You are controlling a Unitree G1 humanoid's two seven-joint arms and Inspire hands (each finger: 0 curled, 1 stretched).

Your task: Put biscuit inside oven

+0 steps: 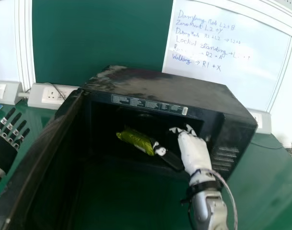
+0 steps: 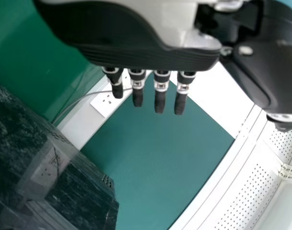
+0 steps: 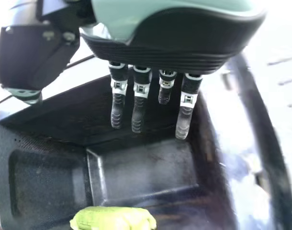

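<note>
My right hand (image 1: 193, 152) is at the mouth of the black oven (image 1: 160, 91), its fingers straight and its thumb stretched toward the green biscuit packet (image 1: 137, 141). In the head view the thumb's tip overlaps or adjoins the packet's right end; whether they touch I cannot tell. From the right wrist view, the packet (image 3: 113, 219) appears at the oven's cavity (image 3: 146, 170), apart from the straight fingers of my right hand (image 3: 141, 96). My left hand (image 1: 3, 148) is open, left of the oven door, and its straight fingers also show in the left wrist view on the left hand (image 2: 160, 91).
The oven door (image 1: 38, 163) is swung open on the left side, between my left hand and the cavity. Green table surface (image 1: 275, 177) extends to the oven's right. Behind stand wall sockets (image 1: 52, 95) with a cable and a whiteboard (image 1: 222, 62).
</note>
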